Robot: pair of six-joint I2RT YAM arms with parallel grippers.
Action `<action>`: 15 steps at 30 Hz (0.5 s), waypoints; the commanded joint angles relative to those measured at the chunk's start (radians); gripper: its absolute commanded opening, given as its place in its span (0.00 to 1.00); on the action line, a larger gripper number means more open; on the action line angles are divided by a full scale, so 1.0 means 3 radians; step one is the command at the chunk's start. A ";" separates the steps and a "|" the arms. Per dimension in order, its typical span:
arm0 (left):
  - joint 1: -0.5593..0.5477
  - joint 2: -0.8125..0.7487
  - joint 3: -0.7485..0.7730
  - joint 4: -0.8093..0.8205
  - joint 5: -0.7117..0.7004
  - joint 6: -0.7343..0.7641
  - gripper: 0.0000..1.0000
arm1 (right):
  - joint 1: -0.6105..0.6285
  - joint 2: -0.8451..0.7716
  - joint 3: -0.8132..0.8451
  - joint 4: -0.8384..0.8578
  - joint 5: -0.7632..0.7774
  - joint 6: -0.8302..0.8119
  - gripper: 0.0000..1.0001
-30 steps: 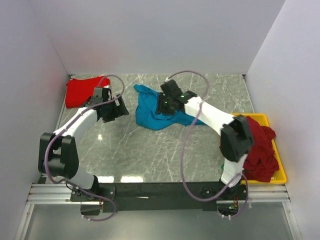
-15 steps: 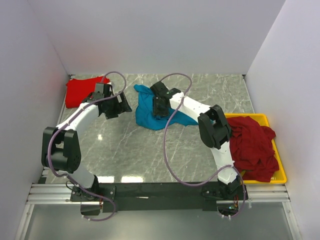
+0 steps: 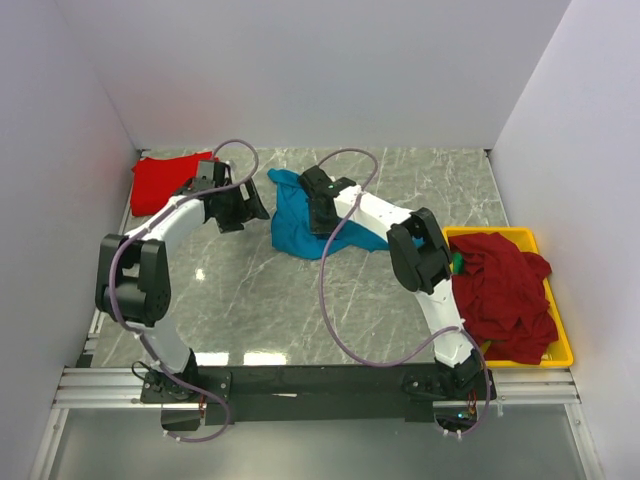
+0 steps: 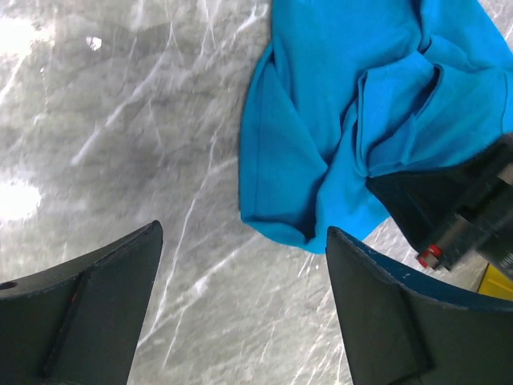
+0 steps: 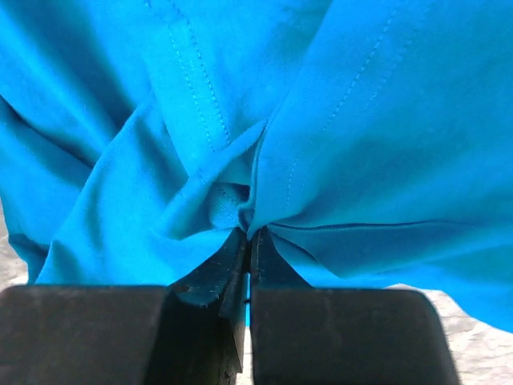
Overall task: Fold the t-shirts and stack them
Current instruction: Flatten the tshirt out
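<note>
Nearer than the teal t-shirt [image 3: 296, 236], to its right, maroon t-shirts [image 3: 510, 290] fill the yellow tray [image 3: 562, 352]. On the crumpled teal t-shirt the right gripper [image 5: 247, 241] pinches a bunched fold tight; the left gripper [image 4: 243, 241] gapes empty at its left hem, so spreading likely needs a second corner grip. Open table [image 3: 260, 300] lies nearer-left; the red t-shirt [image 3: 160, 182] sits beyond-left, at the table's edge.

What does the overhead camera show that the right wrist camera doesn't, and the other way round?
Only the overhead view shows the red shirt at the far left, the dark red heap in the yellow tray, and the left tool. Only the right wrist view shows up close the right tool shut on a fold of cloth. Both show the crumpled blue shirt.
</note>
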 commanded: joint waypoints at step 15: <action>-0.0053 0.0809 0.1095 0.0051 0.0135 -0.0027 0.84 | -0.0122 -0.2197 -0.1686 -0.0201 0.0285 0.0170 0.00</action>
